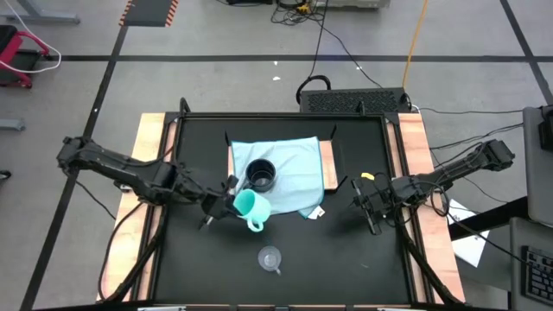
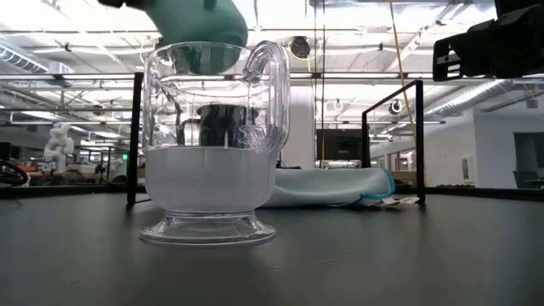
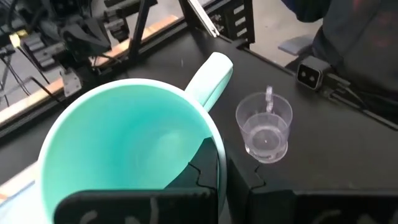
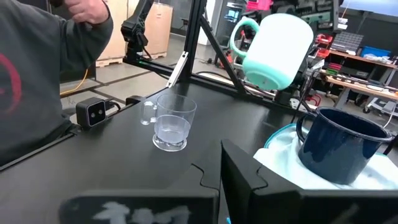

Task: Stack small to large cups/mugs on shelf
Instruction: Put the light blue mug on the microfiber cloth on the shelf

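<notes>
In the high view the left tool (image 1: pixel 226 197) sits just left of centre in the frame, gripping the turquoise cup (image 1: pixel 247 206) by its rim; one finger (image 3: pixel 140 208) lies inside the cup wall in the left wrist view. The cup hangs in the air, tilted, with its handle pointing toward the lower edge of the frame, at the lower left corner of the shelf (image 1: pixel 327 166). In the right wrist view it shows at the upper right, clear of the bench (image 1: pixel 346 250), mouth turned away.

The shelf lies in the upper middle of the high view, covered by a pale blue cloth (image 1: pixel 294 164) with a wood edge showing on its right side. The black mug (image 1: pixel 261 175) stands upright on the cloth, toward the shelf's left side, just above the turquoise cup in the frame.

The clear cup (image 1: pixel 270 257) stands upright on the bare bench in the lower middle of the high view, apart from the shelf and from both tools (it fills the left half of the low view).

The right tool (image 1: pixel 368 206) waits at the right of the high view, beside the shelf's right edge, its fingers closed and holding nothing. A person in a dark grey top (image 4: pixel 31 81) is at the left of the right wrist view, beyond the bench.
</notes>
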You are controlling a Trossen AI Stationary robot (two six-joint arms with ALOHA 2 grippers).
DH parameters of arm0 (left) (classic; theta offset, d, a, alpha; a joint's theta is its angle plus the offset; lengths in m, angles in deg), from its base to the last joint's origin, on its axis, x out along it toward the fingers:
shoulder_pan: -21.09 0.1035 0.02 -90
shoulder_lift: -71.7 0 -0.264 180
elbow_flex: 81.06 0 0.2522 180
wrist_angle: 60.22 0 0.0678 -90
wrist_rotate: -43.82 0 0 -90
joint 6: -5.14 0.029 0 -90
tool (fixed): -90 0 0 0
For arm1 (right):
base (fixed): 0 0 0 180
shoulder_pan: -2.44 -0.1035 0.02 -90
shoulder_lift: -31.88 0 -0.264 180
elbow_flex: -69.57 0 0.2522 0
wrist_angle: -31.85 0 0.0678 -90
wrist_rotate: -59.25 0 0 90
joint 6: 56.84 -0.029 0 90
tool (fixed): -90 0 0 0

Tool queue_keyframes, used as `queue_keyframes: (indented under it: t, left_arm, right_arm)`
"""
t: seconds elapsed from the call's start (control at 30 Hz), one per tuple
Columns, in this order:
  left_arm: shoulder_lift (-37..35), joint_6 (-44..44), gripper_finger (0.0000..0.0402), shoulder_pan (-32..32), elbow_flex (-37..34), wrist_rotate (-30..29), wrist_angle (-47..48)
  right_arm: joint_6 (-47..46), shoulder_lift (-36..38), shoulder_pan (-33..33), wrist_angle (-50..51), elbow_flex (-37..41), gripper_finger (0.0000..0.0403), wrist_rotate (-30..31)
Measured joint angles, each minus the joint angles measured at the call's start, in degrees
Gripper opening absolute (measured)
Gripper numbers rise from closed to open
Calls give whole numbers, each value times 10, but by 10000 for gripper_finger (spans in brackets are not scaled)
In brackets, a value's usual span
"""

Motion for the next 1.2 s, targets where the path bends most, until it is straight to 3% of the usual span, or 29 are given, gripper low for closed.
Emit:
queue_keyframes:
  t: [0.27,0.53,0.67,0.93,1.2]
  left_arm:
    - [-4,-11,6,0,-66,-29,-131]
    - [-3,-63,6,13,-64,-96,-230]
    - [-3,-86,6,30,-44,-141,-231]
    - [-3,-138,6,89,-3,-159,-213]
    - [41,-152,6,155,85,-109,-154]
  right_arm:
    - [-1,0,0,0,0,0,0]
    - [-2,0,0,0,0,0,0]
    - [-2,0,0,0,0,0,0]
    - [1,0,0,-2,0,0,0]
    - [1,0,0,-13,0,0,0]
